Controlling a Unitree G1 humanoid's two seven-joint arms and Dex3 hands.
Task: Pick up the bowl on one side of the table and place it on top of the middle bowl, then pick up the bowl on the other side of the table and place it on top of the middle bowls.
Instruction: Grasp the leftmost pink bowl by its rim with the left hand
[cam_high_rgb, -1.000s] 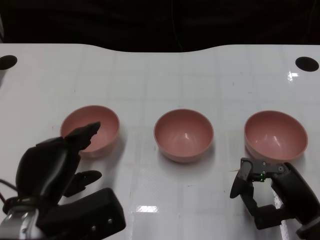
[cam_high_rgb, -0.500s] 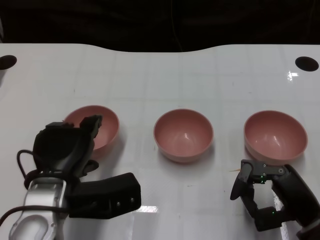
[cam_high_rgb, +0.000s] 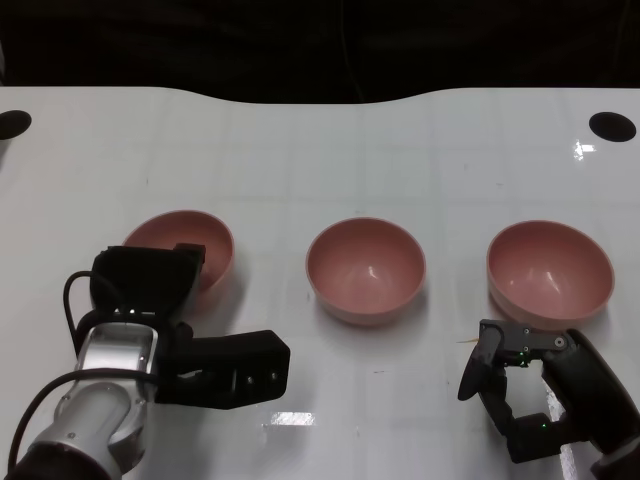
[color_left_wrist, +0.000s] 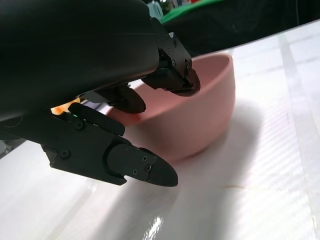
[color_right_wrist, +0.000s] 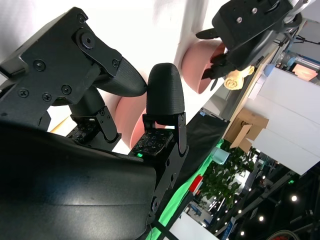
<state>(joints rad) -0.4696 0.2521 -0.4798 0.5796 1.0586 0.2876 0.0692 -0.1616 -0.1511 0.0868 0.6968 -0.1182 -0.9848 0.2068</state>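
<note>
On a glossy white table (cam_high_rgb: 330, 140) against a dark background, I see 3 pink bowls in a row: left bowl (cam_high_rgb: 200, 240), middle bowl (cam_high_rgb: 366, 270), right bowl (cam_high_rgb: 549, 270). My left hand (cam_high_rgb: 150, 290) reaches over the left bowl's rim; I cannot tell if it grips. My right hand (cam_high_rgb: 530, 385) is closed, holding nothing.

Three bowls (cam_high_rgb: 366, 268) were seen in plain pink, the table (cam_high_rgb: 320, 150) in glossy white, and both hands (cam_high_rgb: 145, 285) in black.

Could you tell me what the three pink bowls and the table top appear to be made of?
The left bowl, middle bowl and right bowl look like moulded plastic or melamine: uniform pink, with a soft satin sheen and small highlights inside; glazed ceramic cannot be ruled out. The table looks like a glossy white laminate or coated board, since it mirrors the lights and bowl shadows.
</note>
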